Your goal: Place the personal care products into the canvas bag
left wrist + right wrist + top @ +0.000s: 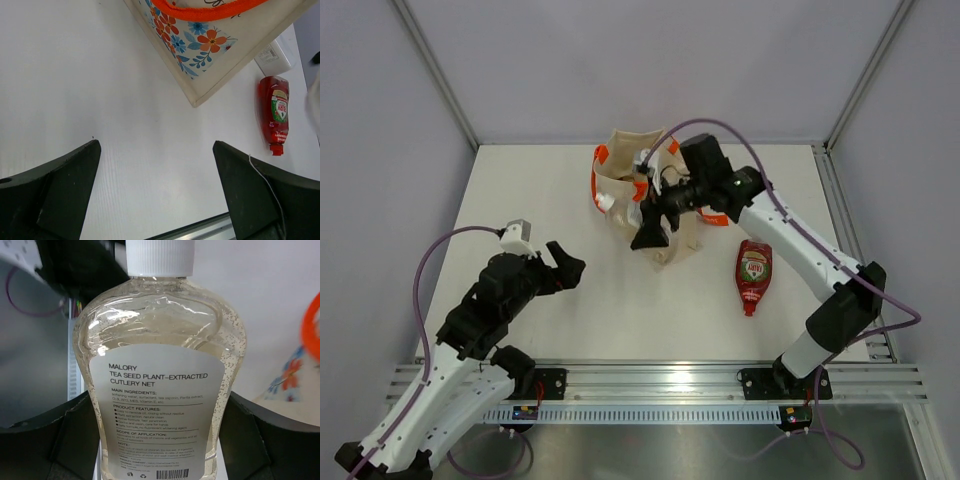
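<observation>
The canvas bag (620, 195) lies at the back middle of the table, its orange handles spread out; its floral side shows in the left wrist view (200, 45). My right gripper (648, 232) hovers at the bag, shut on the clear-beige bottle (160, 340), whose white cap points away from the wrist; the fingers (75, 435) press both its sides. The red bottle (753, 275) lies flat to the right of the bag, cap toward me, and also shows in the left wrist view (273, 112). A white bottle (274, 56) lies behind the bag's corner. My left gripper (568, 266) is open and empty over bare table (155, 145).
An aluminium rail (650, 380) runs along the table's near edge and shows in the left wrist view (200, 231). Grey walls enclose the table on three sides. The right arm (790, 235) reaches over the table's right part, past the red bottle.
</observation>
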Controlling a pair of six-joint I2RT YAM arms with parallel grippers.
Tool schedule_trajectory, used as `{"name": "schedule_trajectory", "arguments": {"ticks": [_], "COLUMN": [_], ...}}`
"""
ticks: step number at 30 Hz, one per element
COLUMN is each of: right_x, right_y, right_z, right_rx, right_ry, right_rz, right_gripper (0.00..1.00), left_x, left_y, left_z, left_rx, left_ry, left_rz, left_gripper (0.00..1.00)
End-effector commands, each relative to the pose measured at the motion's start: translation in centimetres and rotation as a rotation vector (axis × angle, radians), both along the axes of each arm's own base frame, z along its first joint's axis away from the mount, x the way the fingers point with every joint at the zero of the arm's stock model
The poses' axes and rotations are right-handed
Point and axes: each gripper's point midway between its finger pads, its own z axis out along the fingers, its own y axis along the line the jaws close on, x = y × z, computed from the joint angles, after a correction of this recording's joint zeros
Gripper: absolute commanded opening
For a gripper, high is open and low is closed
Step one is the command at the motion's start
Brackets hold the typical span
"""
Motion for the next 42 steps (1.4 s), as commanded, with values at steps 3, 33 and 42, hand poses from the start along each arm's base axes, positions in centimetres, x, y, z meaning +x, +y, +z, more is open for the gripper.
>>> {"name": "schedule_trajectory", "arguments": {"ticks": [3, 33, 42], "right_x": [9.0, 12.2, 17.1], "right_y": [-0.4, -0.4, -3.0], "right_z": [18.0, 3.8, 7.3], "right_rx": [0.350, 0.203, 0.119], "right_ry": [-0.168, -0.257, -0.319], "right_rz": [-0.280, -0.092, -0.316], "right_gripper": [0.00, 1.00, 1.00], "left_x": [1.1, 2.2, 2.5], "left_y": [-0.6, -2.0, -2.5], "left_z": [1.7, 0.7, 0.7], "left_rx": [-0.102, -0.077, -0.068], "left_ry": [-0.081, -0.093, -0.092], "left_rz": [0.032, -0.030, -0.051], "left_gripper": [0.99, 0.99, 0.99]}}
